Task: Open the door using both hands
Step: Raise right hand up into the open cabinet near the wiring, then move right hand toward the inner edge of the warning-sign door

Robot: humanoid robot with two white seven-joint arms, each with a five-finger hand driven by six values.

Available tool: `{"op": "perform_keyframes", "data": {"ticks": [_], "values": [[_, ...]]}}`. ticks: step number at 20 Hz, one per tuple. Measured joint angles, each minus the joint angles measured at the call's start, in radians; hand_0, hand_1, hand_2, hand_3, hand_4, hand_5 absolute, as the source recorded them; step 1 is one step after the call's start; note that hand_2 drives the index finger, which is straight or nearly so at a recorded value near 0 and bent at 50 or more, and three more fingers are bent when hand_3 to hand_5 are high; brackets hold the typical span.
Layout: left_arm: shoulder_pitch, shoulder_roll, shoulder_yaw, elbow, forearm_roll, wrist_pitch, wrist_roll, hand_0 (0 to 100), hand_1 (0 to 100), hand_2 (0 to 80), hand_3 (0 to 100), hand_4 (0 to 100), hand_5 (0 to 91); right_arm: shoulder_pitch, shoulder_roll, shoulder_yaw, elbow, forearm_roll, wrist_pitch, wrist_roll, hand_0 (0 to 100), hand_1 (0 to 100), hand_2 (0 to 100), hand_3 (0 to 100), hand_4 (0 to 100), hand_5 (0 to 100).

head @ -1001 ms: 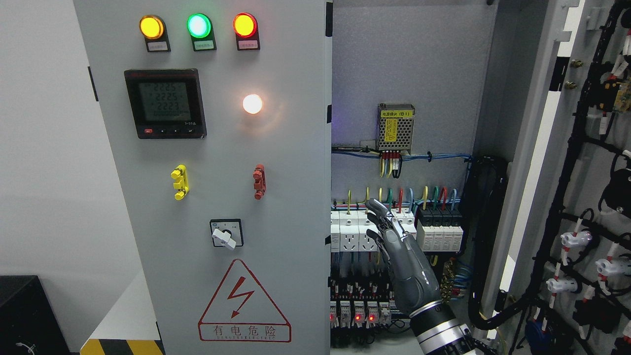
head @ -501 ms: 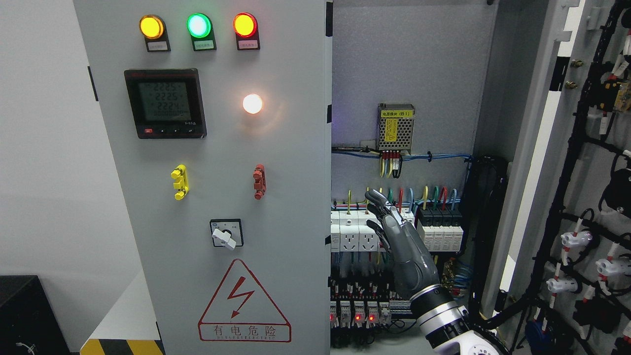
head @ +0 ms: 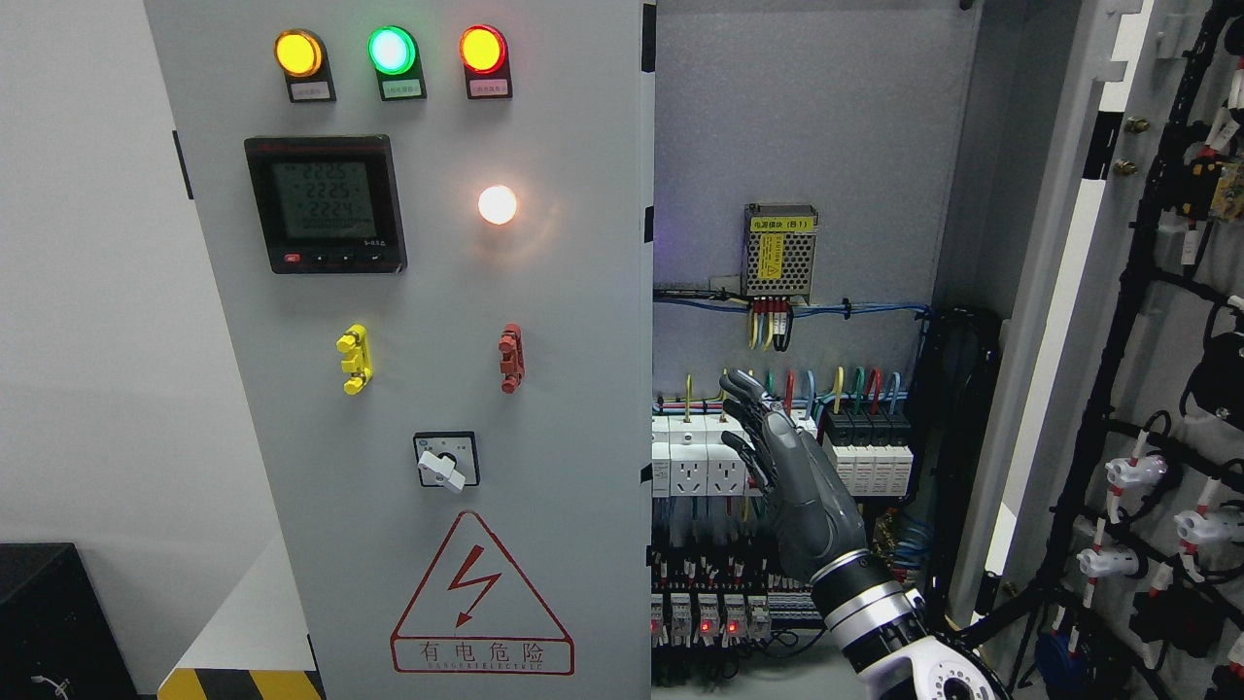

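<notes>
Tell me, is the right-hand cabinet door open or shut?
Open: the right door is swung wide, its wired inner face showing, and the breakers inside are exposed.

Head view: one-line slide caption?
Right hand, fingers open, raised inside the cabinet; right door open, left door closed.

- The left cabinet door (head: 408,389) is seen in plain light grey.
- Three indicator lamps are lit along its top: amber (head: 298,52), green (head: 392,50) and orange-red (head: 482,49).
- The digital meter (head: 326,203) is framed in black, with a grey-green display.
- A yellow clip (head: 354,359) and a red clip (head: 511,358) are mounted below it.
- The warning triangle (head: 481,595) is outlined in red, a red lightning bolt inside.
- The right hand (head: 792,476) is finished in dark grey, its wrist banded in silver and black.
- The power supply module (head: 780,252) carries a yellow label.
</notes>
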Motion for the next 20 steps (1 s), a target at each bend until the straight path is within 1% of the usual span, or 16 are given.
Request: {"op": "perform_keyframes", "data": {"ticks": [5, 10, 20], "values": [[0.000, 0.000, 0.000, 0.000, -0.003, 0.000, 0.000, 12, 56, 0.0, 0, 0, 0.0, -0.029, -0.001, 0.008, 0.012, -0.009, 0.010, 0.001, 10, 13, 0, 0, 0, 0], [0.000, 0.000, 0.000, 0.000, -0.006, 0.000, 0.002, 12, 56, 0.0, 0, 0, 0.0, -0.049, 0.011, 0.026, 0.021, -0.014, 0.032, 0.001, 10, 13, 0, 0, 0, 0], [0.000, 0.000, 0.000, 0.000, -0.004, 0.000, 0.003, 12, 56, 0.0, 0, 0, 0.0, -0.074, 0.026, 0.047, 0.040, -0.019, 0.038, 0.001, 10, 13, 0, 0, 0, 0]]}}
